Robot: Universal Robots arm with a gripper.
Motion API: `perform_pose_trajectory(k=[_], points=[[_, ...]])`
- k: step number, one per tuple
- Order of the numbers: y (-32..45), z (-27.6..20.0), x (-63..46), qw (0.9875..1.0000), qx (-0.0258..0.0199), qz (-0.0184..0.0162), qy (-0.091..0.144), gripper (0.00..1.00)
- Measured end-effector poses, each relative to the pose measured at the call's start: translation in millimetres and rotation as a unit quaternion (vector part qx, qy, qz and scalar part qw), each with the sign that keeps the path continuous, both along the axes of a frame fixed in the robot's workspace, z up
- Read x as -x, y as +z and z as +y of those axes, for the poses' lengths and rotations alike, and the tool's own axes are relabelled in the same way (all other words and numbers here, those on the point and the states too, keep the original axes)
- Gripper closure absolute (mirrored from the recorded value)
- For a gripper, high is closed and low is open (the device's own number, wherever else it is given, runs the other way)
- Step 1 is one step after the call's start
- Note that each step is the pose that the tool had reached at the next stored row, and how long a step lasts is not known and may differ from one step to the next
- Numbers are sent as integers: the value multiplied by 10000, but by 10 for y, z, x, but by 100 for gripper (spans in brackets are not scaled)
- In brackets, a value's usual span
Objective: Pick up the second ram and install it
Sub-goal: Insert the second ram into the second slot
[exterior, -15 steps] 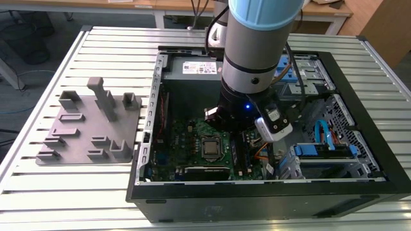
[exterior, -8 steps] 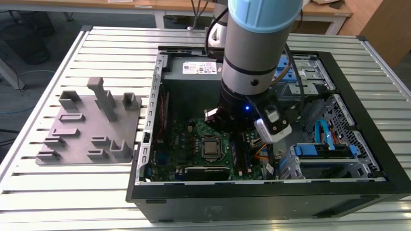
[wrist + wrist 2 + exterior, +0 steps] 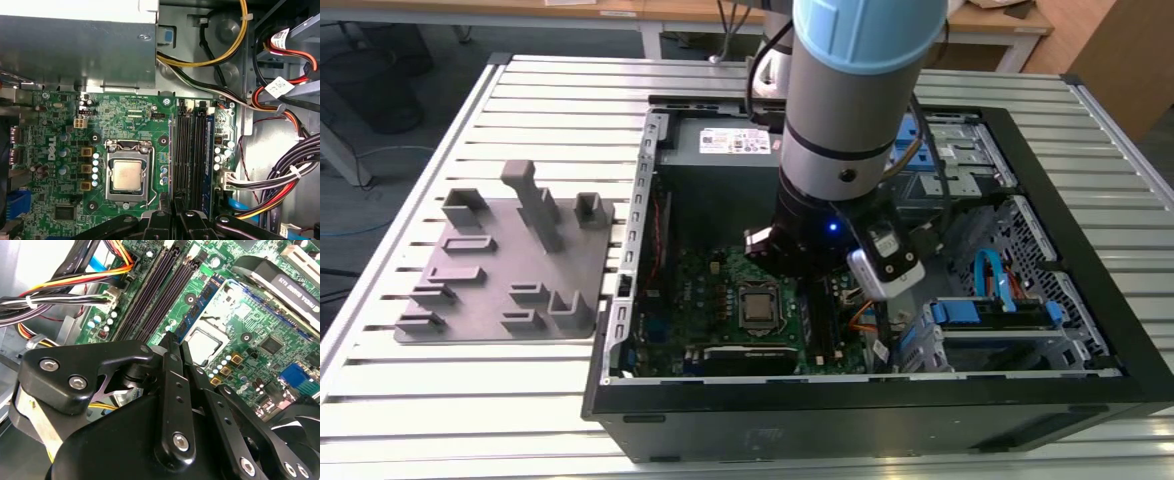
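A grey fixture (image 3: 500,265) sat on the tabletop (image 3: 440,420) towards its left edge in the exterior view, beside the open case (image 3: 624,330). Inside the case, the arm (image 3: 854,110) reached down over the motherboard (image 3: 125,120). In the second wrist view the gripper (image 3: 172,340), narrow, pinched the ram (image 3: 200,305) above the board, between the CPU (image 3: 205,342) and the slots (image 3: 150,290).

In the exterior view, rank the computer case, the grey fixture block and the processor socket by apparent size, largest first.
1. The computer case, by far the largest.
2. The grey fixture block, on the slatted table at the exterior view's left.
3. The processor socket on the motherboard, the smallest.
The gaps are wide enough that camera nearness doesn't affect the order.
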State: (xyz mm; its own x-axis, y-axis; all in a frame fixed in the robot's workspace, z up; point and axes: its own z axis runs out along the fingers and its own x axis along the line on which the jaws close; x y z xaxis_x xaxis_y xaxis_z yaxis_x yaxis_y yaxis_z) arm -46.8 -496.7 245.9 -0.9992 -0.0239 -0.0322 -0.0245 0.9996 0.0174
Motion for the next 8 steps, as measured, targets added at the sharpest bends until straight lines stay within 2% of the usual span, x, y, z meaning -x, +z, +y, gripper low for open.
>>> perform_pose_trajectory(k=[8], points=[[-27,0,0,10000,1,0,0,86]])
